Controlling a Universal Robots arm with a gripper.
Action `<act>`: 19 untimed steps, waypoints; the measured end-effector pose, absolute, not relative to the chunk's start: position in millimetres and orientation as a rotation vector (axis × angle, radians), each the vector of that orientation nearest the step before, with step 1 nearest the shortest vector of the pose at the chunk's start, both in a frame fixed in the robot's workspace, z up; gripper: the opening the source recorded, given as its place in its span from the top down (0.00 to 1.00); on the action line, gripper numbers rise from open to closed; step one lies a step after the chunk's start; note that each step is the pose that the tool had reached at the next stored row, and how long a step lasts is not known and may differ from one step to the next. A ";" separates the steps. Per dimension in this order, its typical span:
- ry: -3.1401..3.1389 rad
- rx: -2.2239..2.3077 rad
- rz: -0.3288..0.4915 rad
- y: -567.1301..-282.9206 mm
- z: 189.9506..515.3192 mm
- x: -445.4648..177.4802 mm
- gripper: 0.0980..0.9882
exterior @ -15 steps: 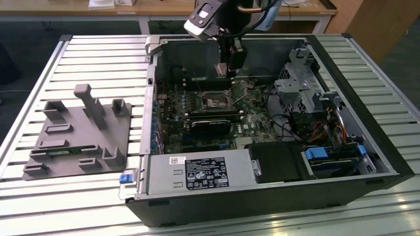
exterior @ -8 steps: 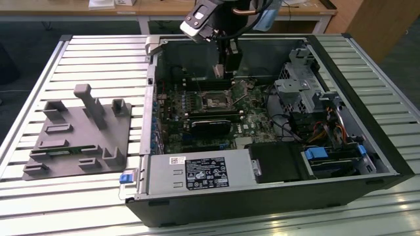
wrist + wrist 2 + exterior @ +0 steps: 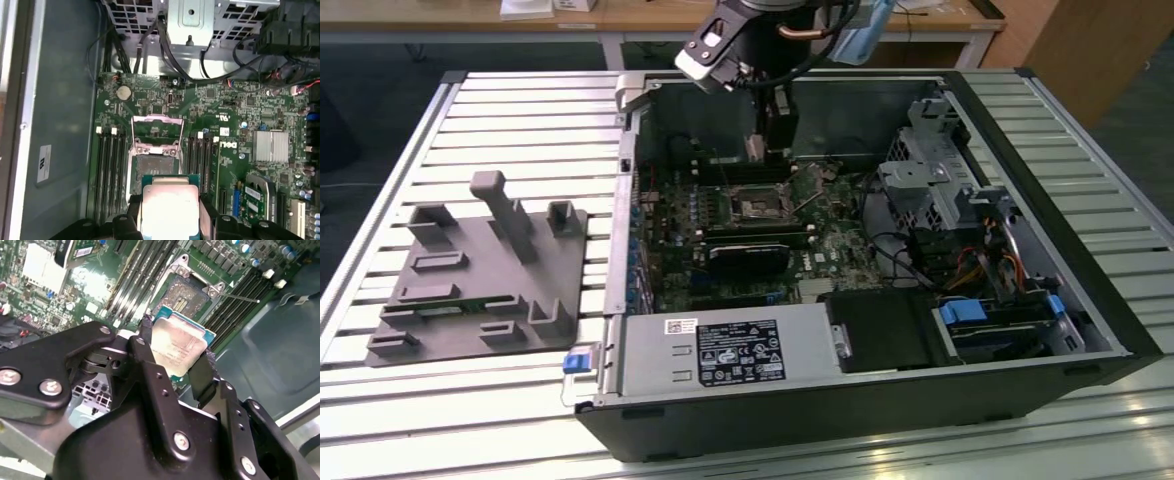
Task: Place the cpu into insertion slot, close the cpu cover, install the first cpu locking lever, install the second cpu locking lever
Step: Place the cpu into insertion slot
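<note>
Obs. 1: In the exterior view your arm enters from the upper centre of the frame, and the gripper (image 3: 763, 148) hangs inside the open computer case (image 3: 1067, 300), above the motherboard (image 3: 834, 245).

Obs. 2: Gripper state: clamped on the cpu (image 3: 180, 340). In the second wrist view you can see one black finger (image 3: 202, 375) pressed against each of two opposite edges, with the dull silvery top facing the camera and a green rim around it.

Obs. 3: The first wrist view shows the same grip: the cpu (image 3: 170, 210) is pinched between the dark fingers (image 3: 134, 212).

Obs. 4: Your chip is not yet seated. It is held clear of the board, near the insertion slot (image 3: 150, 170) but apart from it. In the exterior view the slot (image 3: 754, 205) sits at the frame's centre, just below the gripper.

Obs. 5: The slot is bare, its dark contact field exposed. The cpu cover (image 3: 156, 132) stands open, swung up off the socket, and green board shows through its window.

Obs. 6: Long black memory slots (image 3: 110, 170) flank the socket on both sides.

Obs. 7: At the left of the exterior frame, right beside the case, a grey fixture plate (image 3: 480, 280) lies on the slatted table (image 3: 520, 110).
</note>
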State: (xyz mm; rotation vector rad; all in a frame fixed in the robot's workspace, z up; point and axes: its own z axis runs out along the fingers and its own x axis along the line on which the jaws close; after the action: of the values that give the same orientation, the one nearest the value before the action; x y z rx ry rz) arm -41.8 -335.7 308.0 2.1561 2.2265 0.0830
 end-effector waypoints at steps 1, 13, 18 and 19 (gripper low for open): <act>2.222 2.160 0.082 -335.6 306.3 -41.8 0.51; 2.214 2.160 0.073 -330.9 290.1 -41.0 0.51; 2.214 2.160 0.072 -328.2 283.9 -40.8 0.51; 2.214 2.160 0.072 -327.5 282.2 -40.7 0.51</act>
State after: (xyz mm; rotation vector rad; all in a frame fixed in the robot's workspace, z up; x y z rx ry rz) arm -40.7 -327.5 282.2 2.1597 2.2140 0.0718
